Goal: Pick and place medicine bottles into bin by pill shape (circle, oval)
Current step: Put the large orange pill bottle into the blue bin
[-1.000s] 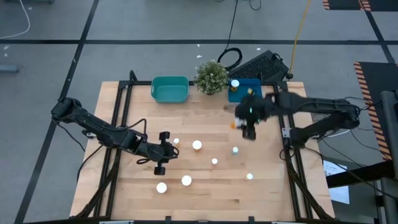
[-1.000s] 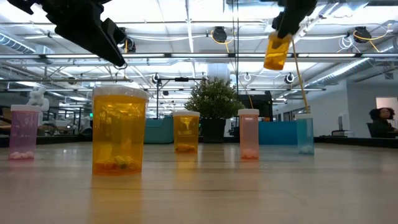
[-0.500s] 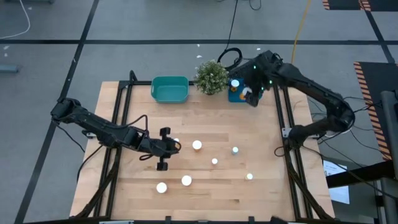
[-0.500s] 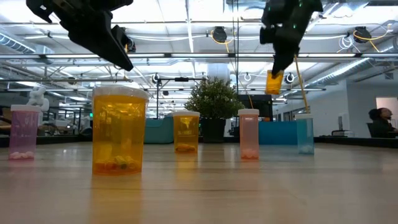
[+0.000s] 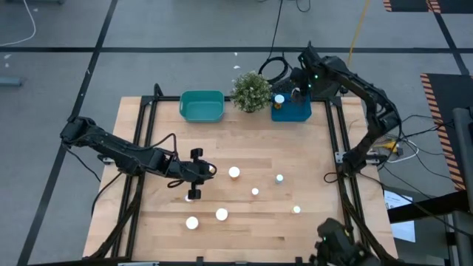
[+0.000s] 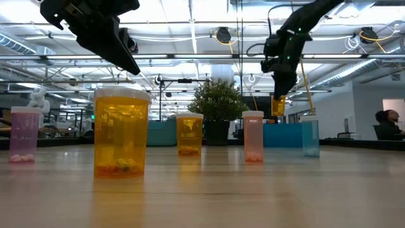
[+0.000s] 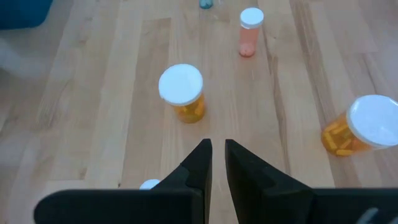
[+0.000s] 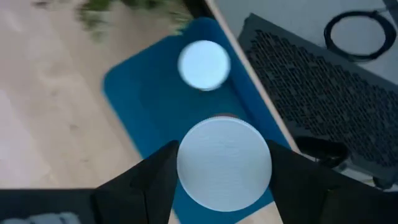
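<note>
My right gripper (image 5: 299, 91) hangs over the blue bin (image 5: 290, 112) at the table's far right, shut on an amber bottle (image 6: 278, 105) with a white cap (image 8: 224, 163). Another white-capped bottle (image 8: 204, 64) stands inside that bin. My left gripper (image 5: 209, 173) hovers over the table's middle left, fingers shut with only a slit between them and nothing held. Ahead of it an amber bottle (image 7: 181, 92) stands on its base, with a pink one (image 7: 250, 32) farther off. Several more bottles stand across the table's near half. My right gripper pinches the amber bottle at its top end, one finger (image 8: 155, 177) on each side of the white cap (image 8: 186, 180). The fingers come from above, pointing down. The bottle hangs upright below them, clear of the blue bin.
A teal bin (image 5: 202, 106) stands at the far edge, left of a green potted plant (image 5: 251, 90). A large amber bottle (image 6: 120, 134) stands nearest the low camera. A dark keyboard (image 8: 311, 68) lies beyond the table's far right corner. Bare wood lies between the bins and the bottles.
My right gripper has carried the amber bottle from above the table's right middle toward the far edge, and now hangs over the blue bin. The bottle has swung nearer upright in the hold. My left gripper has edged slightly toward the table's far edge.
</note>
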Robot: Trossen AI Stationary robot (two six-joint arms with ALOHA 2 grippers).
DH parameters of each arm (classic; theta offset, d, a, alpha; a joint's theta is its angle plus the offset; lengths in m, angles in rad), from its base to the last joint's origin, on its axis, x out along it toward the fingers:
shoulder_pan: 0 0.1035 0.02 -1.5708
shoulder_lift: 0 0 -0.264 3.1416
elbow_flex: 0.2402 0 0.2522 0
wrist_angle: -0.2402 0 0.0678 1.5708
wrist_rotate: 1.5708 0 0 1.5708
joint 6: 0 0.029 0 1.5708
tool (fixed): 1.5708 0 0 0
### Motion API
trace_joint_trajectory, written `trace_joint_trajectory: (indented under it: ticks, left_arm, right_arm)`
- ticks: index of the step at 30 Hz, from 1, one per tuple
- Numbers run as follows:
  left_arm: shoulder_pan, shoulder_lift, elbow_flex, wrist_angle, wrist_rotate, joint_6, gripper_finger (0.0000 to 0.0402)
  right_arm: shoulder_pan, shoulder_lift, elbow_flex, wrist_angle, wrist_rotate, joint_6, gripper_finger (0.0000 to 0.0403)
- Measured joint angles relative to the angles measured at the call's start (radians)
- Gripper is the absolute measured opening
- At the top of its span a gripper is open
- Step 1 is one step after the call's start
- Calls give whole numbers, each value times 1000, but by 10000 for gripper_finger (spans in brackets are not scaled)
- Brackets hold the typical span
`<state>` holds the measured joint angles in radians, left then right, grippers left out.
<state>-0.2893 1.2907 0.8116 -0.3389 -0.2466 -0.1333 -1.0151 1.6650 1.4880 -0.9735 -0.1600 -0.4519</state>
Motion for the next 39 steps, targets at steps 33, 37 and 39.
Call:
trace_joint_trajectory:
  ticks: [33, 37, 39]
  left_arm:
    - [0, 0, 0, 0, 1, -15, 49]
    - [0, 0, 0, 0, 1, -18, 49]
    - [0, 0, 0, 0, 1, -19, 49]
  right_arm:
    - [-85, 151, 4, 36, 79, 17, 212]
    - [-85, 151, 2, 24, 78, 28, 212]
    - [-85, 151, -10, 38, 67, 46, 212]
